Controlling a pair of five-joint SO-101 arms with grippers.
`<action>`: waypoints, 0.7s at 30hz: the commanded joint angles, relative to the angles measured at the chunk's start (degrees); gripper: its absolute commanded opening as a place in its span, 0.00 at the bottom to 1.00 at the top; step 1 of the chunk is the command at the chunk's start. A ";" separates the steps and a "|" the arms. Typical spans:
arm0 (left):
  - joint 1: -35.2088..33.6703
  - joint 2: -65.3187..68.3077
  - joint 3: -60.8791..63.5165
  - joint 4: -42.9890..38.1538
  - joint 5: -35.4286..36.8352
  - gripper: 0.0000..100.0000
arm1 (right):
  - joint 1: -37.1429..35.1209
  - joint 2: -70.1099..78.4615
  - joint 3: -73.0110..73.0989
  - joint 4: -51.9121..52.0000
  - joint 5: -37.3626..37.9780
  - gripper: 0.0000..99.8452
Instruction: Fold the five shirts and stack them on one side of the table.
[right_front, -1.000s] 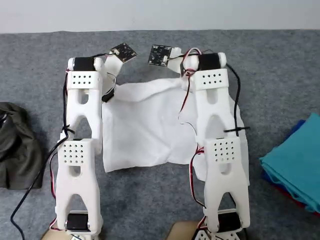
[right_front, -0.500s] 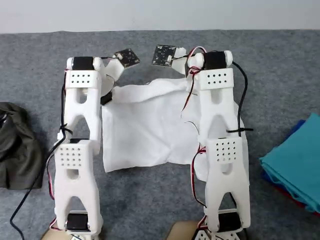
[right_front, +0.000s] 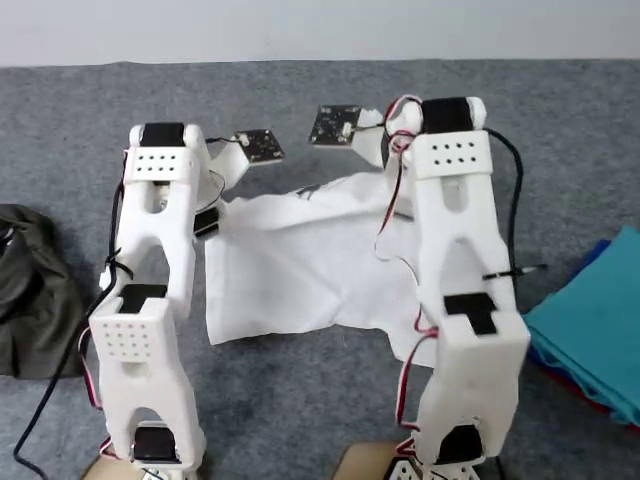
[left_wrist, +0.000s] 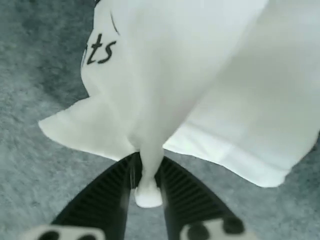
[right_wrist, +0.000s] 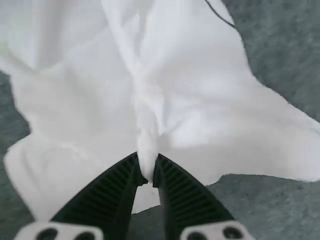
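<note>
At the left edge of the grey counter (right_front: 560, 120) lies a crumpled dark shirt (right_front: 35, 290). Beside it, the left hand (left_wrist: 147, 167) is closed tight on a bunched fold of the white shirt (right_front: 300, 265), which is spread across the middle of the counter between the two arms. The right hand (right_wrist: 146, 165) is likewise clamped on a pinch of the same shirt. At the right edge sits a stack of folded shirts (right_front: 590, 335), teal on top.

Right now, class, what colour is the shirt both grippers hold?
The shirt is white with dark lettering; left wrist view shows it best.
</note>
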 joint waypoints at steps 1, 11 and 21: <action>0.26 -4.48 1.45 1.85 -1.58 0.00 | 0.40 -9.98 8.88 2.59 -1.14 0.01; 0.00 -7.74 10.86 1.85 -7.21 0.00 | 0.22 -20.26 27.43 2.51 -4.40 0.01; 0.35 -8.70 19.03 1.85 -12.84 0.00 | 0.13 -26.33 39.38 2.51 -4.40 0.01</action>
